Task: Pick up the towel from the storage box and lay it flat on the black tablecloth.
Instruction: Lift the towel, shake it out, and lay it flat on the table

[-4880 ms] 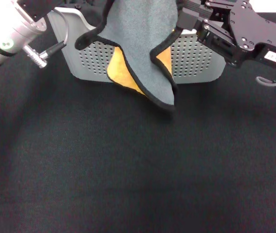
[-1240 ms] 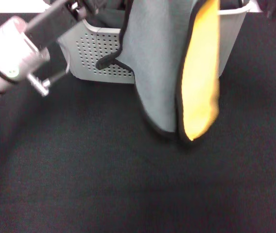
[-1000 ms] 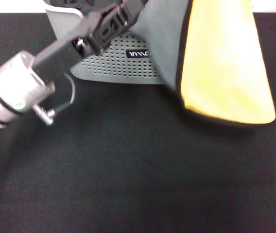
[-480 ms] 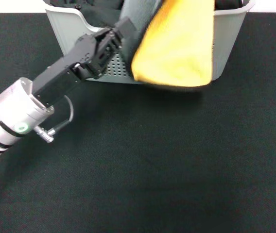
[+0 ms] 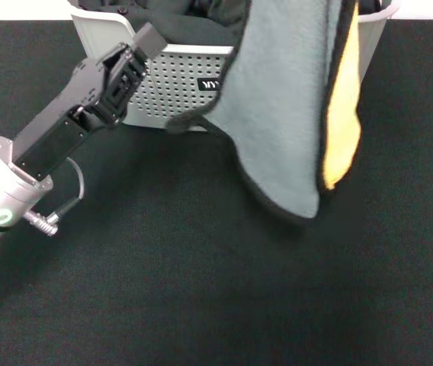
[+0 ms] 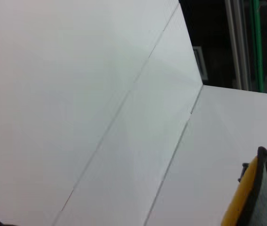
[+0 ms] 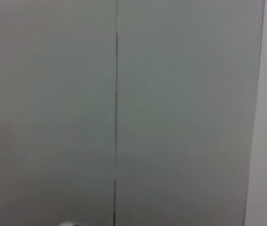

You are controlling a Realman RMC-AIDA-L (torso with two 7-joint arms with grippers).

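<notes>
The towel (image 5: 285, 107) hangs from above the top of the head view, in front of the storage box (image 5: 167, 84). Its grey face is toward me and its yellow-orange face shows along the right edge. Its lower tip dangles just over the black tablecloth (image 5: 201, 290). What holds it up top is out of view. My left gripper (image 5: 136, 49) is at the box's front left corner, apart from the towel. The left wrist view catches the towel's edge (image 6: 260, 197) against a white wall. My right gripper does not show.
Dark folded fabric (image 5: 178, 23) lies inside the box. My left arm (image 5: 41, 160) stretches from the lower left across the cloth toward the box. The right wrist view holds only a grey wall.
The towel has swung and turned from its yellow face to its grey face and hangs lower. My left gripper has moved left, away from the towel's edge.
</notes>
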